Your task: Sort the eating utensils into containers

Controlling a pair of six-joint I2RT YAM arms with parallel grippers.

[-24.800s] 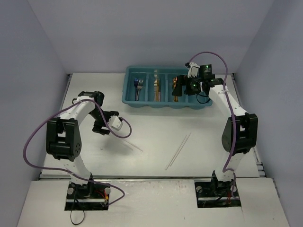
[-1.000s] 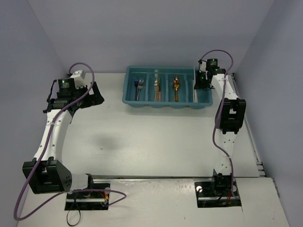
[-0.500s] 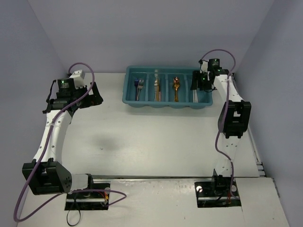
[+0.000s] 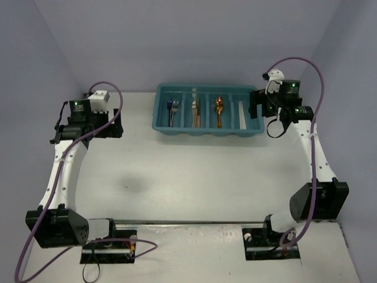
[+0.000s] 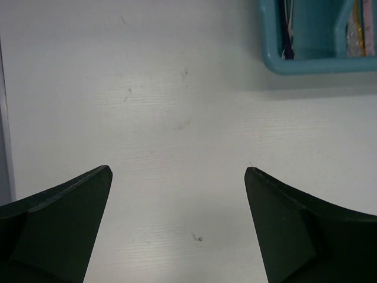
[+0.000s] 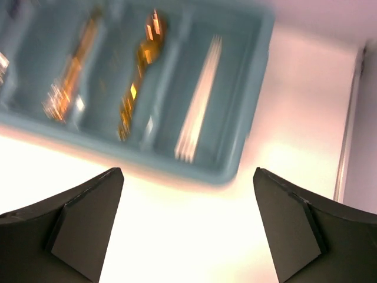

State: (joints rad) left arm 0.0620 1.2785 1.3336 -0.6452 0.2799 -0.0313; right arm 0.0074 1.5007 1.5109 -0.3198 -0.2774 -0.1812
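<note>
My left jaws stand wide open and empty at frame left, well apart from the tray (image 4: 206, 130). Its compartments hold forks (image 4: 172, 108), knives (image 4: 195, 111), a gold spoon (image 4: 219, 108) and pale sticks (image 4: 241, 115), each lying top to bottom of frame. My right jaws, also open and empty, hover just right of the sticks: the nearer arm. No utensil shows on the surface (image 4: 194, 171).

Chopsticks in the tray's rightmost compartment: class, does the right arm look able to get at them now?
Probably yes. Its open fingers hang just off the teal tray's right end, and the chopsticks lie uncovered, alone in their compartment.
</note>
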